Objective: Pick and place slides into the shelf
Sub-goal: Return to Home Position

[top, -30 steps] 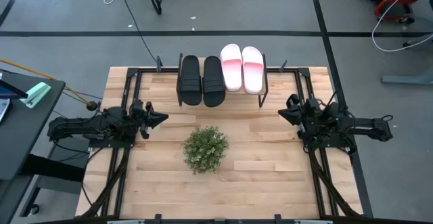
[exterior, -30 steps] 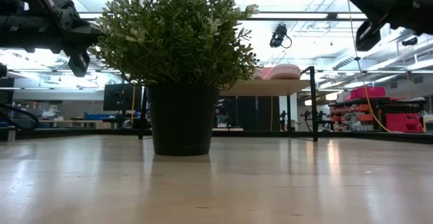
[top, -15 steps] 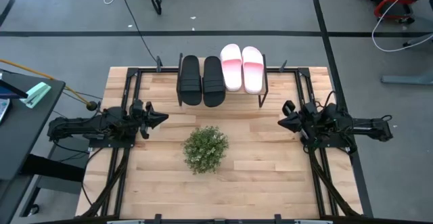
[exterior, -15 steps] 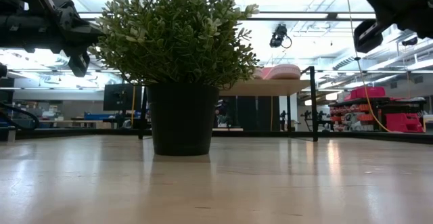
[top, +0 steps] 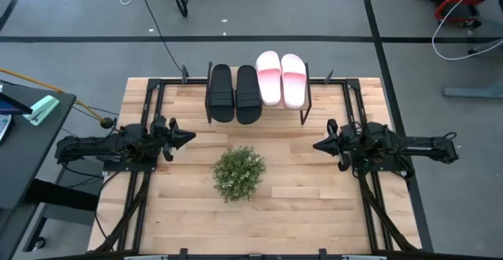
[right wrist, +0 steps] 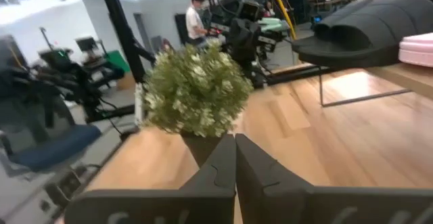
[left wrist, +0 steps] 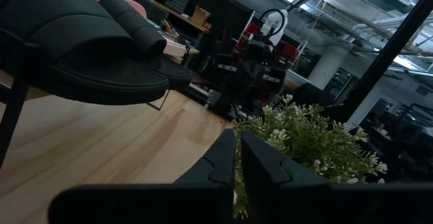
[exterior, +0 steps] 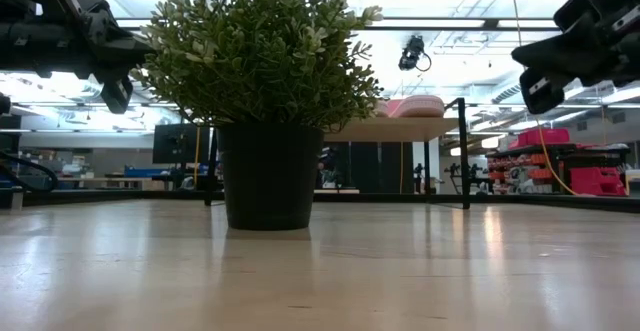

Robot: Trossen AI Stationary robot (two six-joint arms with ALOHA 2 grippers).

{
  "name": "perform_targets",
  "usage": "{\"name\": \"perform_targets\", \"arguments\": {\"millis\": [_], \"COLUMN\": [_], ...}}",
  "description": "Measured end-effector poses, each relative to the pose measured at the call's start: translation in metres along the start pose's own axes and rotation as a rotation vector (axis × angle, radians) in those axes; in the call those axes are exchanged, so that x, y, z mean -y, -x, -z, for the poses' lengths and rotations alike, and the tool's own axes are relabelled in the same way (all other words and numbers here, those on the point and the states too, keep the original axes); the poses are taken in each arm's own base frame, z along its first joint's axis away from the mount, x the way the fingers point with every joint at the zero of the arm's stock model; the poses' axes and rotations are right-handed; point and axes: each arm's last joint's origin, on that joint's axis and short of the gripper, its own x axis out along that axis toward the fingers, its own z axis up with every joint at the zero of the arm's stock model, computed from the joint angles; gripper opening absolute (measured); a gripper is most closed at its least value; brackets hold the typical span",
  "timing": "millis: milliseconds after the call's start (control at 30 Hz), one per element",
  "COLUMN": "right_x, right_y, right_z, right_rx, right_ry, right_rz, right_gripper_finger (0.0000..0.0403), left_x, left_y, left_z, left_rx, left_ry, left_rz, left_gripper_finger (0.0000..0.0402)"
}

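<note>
All the slides lie side by side on the shelf (exterior: pixel 400 128) at the table's far edge, soles down. The two black ones (top: pixel 234 93) are on its left half and the two pink-and-white ones (top: pixel 281 79) on its right. The left wrist view shows a black slide (left wrist: pixel 81 41), and the right wrist view shows a black slide (right wrist: pixel 379 21) and a pink one (right wrist: pixel 416 48). My left gripper (top: pixel 189 137) hovers shut over the table's left side, pointing right. My right gripper (top: pixel 318 144) hovers shut over the right side, pointing toward the plant. Neither holds anything.
A potted green plant (top: pixel 238 173) in a black pot (exterior: pixel 270 176) stands mid-table, between the two grippers and nearer than the shelf. Bare wood lies around it. A dark side table (top: pixel 23 134) stands left of the workspace. A person (right wrist: pixel 197 21) shows far off in the room.
My right gripper has moved toward the table's middle and a little toward its near edge, sinking clearly and turning to face the plant. It has stayed shut. The slides and my left arm have kept still.
</note>
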Motion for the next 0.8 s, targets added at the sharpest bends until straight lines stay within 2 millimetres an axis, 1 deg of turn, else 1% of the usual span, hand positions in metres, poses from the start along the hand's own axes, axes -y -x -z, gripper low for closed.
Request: {"name": "perform_targets", "arguments": {"millis": [233,333,533,800], "right_x": [0.0008,0.0008,0.0008,0.0008], "right_y": [-0.0012,-0.0012,-0.0012,-0.0012], "right_z": [0.0016,0.0016,0.0017,0.0018], "right_rx": [-0.020,-0.020,-0.020,-0.021], "right_ry": [0.011,0.006,-0.069,-0.074], "right_rz": [0.008,0.008,0.008,0.008], "right_gripper_finger": [0.0004,0.0004,0.0008,0.0015], "left_x": [0.0000,0.0000,0.0000,0.0000], "left_y": [0.0000,0.0000,0.0000,0.0000], "left_z": [0.0000,0.0000,-0.0001,0.0000], "left_rx": [0.000,0.000,0.001,0.000], "left_ry": [0.000,0.000,0.000,0.000], "left_rz": [0.000,0.000,0.000,0.000], "left_gripper_finger": [0.0036,0.0032,0.0021,0.0021]}}
